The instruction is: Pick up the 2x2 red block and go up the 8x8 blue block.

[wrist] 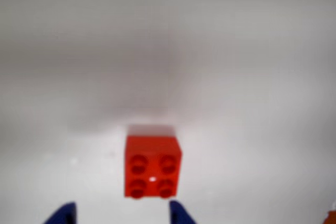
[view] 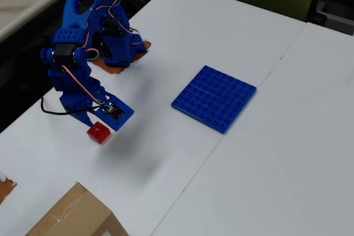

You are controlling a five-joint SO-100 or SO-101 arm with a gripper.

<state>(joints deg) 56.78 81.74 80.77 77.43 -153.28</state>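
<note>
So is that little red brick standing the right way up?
Yes, upright: the red brick sits flat on the table with its four studs facing up.

The 2x2 red block [wrist: 152, 167] is glossy moulded plastic with smooth studs. The 8x8 blue block [view: 214, 98] is studded plastic with a slight sheen. The tabletop [view: 265, 158] looks smooth, matt white. The cardboard box [view: 72, 216] is dull brown.
</note>
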